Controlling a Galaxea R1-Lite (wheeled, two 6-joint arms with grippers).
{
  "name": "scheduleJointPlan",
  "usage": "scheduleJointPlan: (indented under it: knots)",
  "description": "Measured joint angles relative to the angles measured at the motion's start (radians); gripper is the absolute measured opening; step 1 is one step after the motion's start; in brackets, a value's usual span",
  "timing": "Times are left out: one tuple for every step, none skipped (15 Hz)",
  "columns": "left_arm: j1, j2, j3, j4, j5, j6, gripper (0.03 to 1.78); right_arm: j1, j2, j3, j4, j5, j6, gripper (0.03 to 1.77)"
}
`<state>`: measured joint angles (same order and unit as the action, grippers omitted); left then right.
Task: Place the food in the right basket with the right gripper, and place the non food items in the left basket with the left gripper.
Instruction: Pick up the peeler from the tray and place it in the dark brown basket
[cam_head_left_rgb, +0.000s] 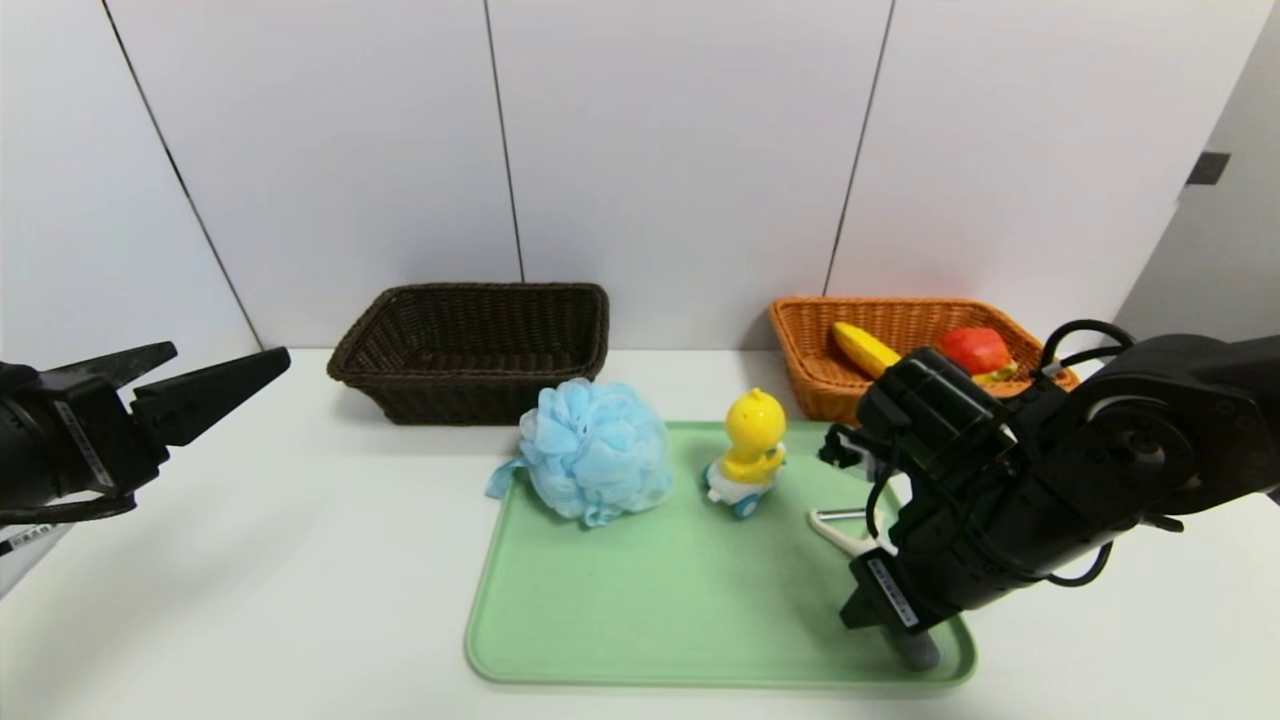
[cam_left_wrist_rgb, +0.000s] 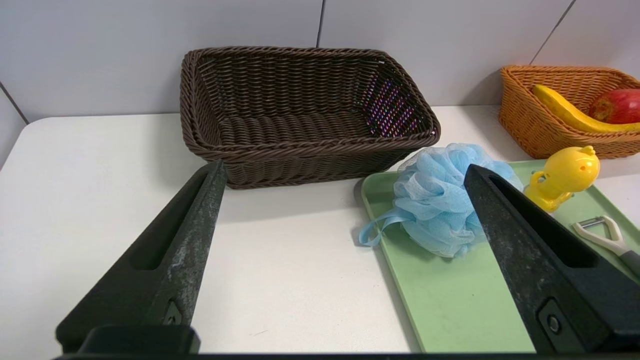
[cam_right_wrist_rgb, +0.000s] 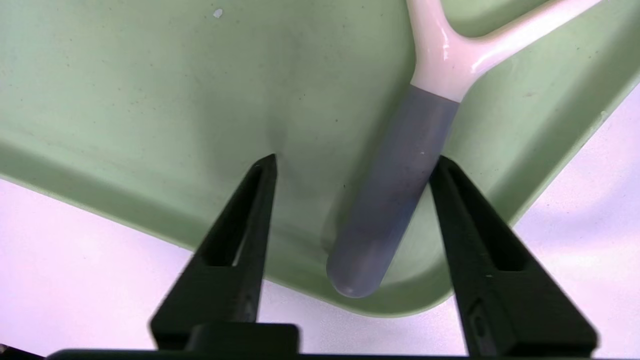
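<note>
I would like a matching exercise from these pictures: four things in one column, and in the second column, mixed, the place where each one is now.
Things
1. banana
2. bath sponge
3. peeler
4. left gripper

Places
A. at the green tray's far left corner, nearest the dark brown basket
B. lying on the tray between the open jaws of the right gripper
C. in the air over the table's left side, jaws open
D. inside the orange basket, beside the apple

Pairs: 1-D, 2-A, 3-B, 4-C
</note>
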<state>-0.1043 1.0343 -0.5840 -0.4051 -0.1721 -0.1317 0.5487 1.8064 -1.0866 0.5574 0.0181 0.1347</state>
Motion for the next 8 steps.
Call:
scheduleJointPlan:
  knots:
    - [0.0,0.0,0.0,0.0,0.0,0.0,1.69,0.0,-0.001,0.001,-0.001,-0.011,0.0,0.85]
    - [0.0,0.0,0.0,0.0,0.0,0.0,1.69,0.0,-0.001,0.001,-0.001,-0.017,-0.001,0.78]
    - [0.0,0.0,-0.002,0.0,0.0,0.0,1.69,-0.001,-0.002,0.002,-0.001,-0.019,-0.001,0.58]
    - [0.0,-0.001,-0.003,0.0,0.0,0.001,1.69,-0.001,-0.003,0.002,-0.002,-0.017,-0.001,0.3]
    - [0.0,-0.001,-0.004,0.0,0.0,0.0,1.69,0.0,-0.003,0.002,-0.002,-0.021,-0.002,0.3]
    - [0.0,-0.002,-0.004,0.0,0.0,0.001,1.69,0.0,-0.003,0.001,-0.003,-0.023,-0.003,0.3]
    - [0.0,-0.003,-0.004,0.0,0.0,0.001,1.69,0.002,-0.003,-0.001,-0.005,-0.023,-0.003,0.3]
    - [0.0,-0.004,-0.004,0.0,0.0,0.0,1.69,0.006,-0.006,-0.001,-0.014,-0.025,-0.003,0.3]
